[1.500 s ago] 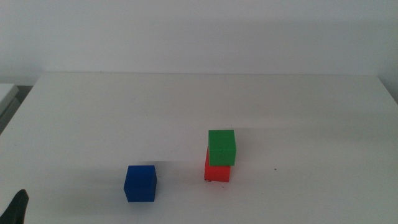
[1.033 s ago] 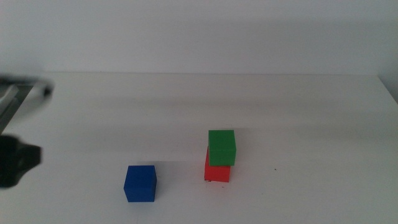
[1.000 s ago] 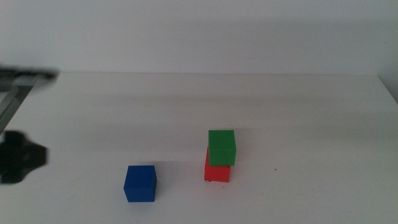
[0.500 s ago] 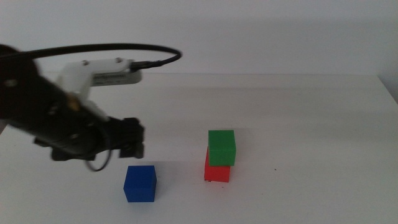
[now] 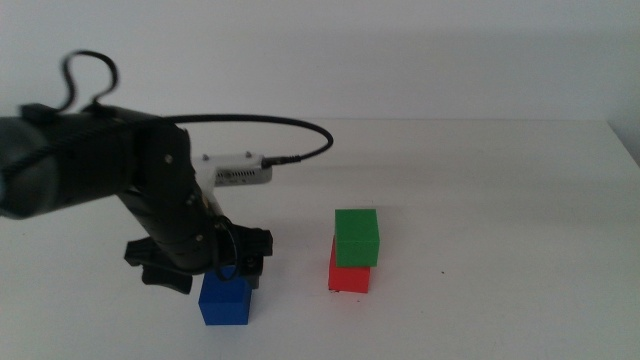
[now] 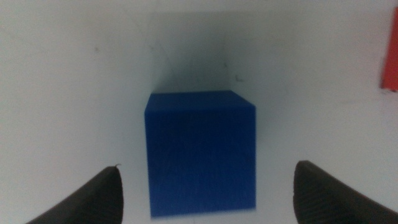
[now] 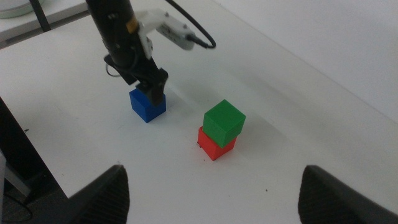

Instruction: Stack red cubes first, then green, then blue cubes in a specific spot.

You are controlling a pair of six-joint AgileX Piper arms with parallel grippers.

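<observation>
A green cube (image 5: 357, 236) sits on a red cube (image 5: 349, 276) right of the table's centre, turned a little against it. The stack covers the specific spot. To its left the blue cube (image 5: 224, 300) rests alone near the front edge. My left gripper (image 5: 210, 272) hangs just above it, open, one jaw on either side, touching nothing. In the left wrist view the blue cube (image 6: 200, 152) lies between the spread jaws of that gripper (image 6: 209, 165). My right gripper (image 7: 214, 168) is open and empty, high above the table, out of the middle view.
The white table (image 5: 480, 180) ends at a pale wall behind. The left arm's dark body and its looping black cable (image 5: 290, 135) fill the left half of the middle view. A tiny black speck (image 5: 441, 272) marks the table right of the stack.
The left arm swung in from the left edge and came down over the blue cube. None of the cubes has moved.
</observation>
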